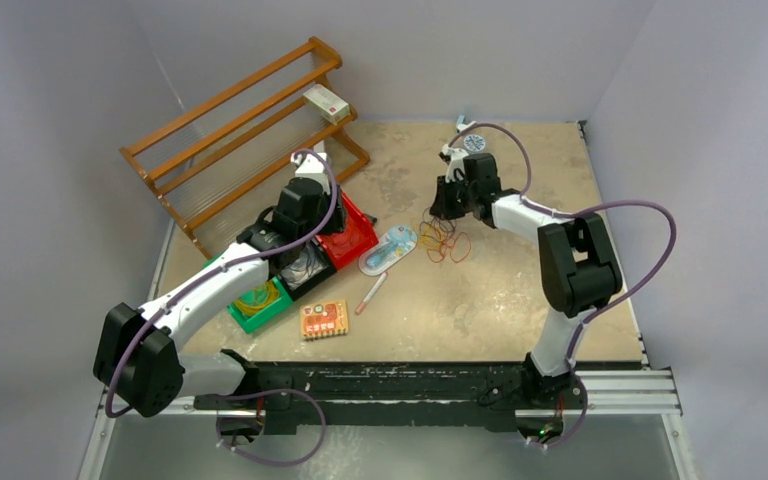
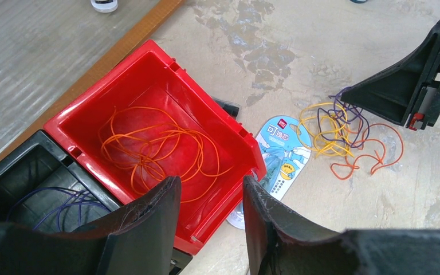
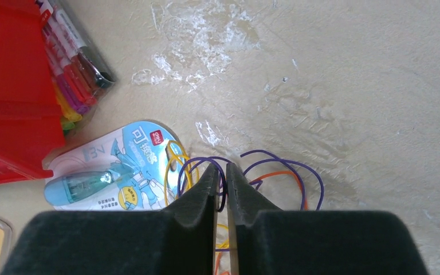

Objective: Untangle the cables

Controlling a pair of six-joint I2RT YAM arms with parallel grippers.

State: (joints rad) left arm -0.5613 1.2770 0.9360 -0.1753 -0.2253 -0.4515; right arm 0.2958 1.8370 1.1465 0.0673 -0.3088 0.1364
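1. Left gripper (image 2: pixel 212 197) hanging half open over red bin (image 2: pixel 206 109), gripping nothing; orange cable (image 2: pixel 149 149) lying inside.
2. Right gripper (image 3: pixel 222 172) pinching purple cable (image 3: pixel 298 164), jaws nearly touching; fingers hiding the contact point.
3. Loose cables (image 2: pixel 344 137) sitting tangled beside blue card pack (image 2: pixel 281 154); strand count proving hard to make out.
4. Resting on mottled beige table (image 1: pixel 520 290), with plain grey walls (image 1: pixel 410 50) enclosing.
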